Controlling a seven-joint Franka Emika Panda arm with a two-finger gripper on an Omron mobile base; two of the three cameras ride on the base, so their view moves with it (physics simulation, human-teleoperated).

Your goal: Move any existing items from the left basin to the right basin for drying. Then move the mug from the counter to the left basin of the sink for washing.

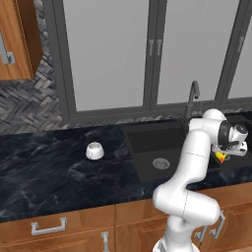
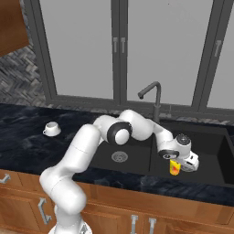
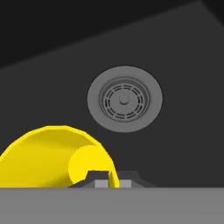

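End effector point(image 2: 175, 167) pinched shut on the rim of the yellow cup point(image 2: 174, 167), held above the right basin point(image 2: 208, 157). In the right base view the cup's long axis runs roughly vertical. In the hand view its open mouth faces the camera, basin drain point(image 3: 124, 99) beyond. White mug point(image 1: 94, 150) sits on the tabletop point(image 1: 44, 172), left of the sink.

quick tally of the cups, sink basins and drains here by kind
yellow cup, held in the claw over the right basin: 1
white mug on the counter: 1
black sink basins, left basin and right: 2
round silver drains: 2
total: 6
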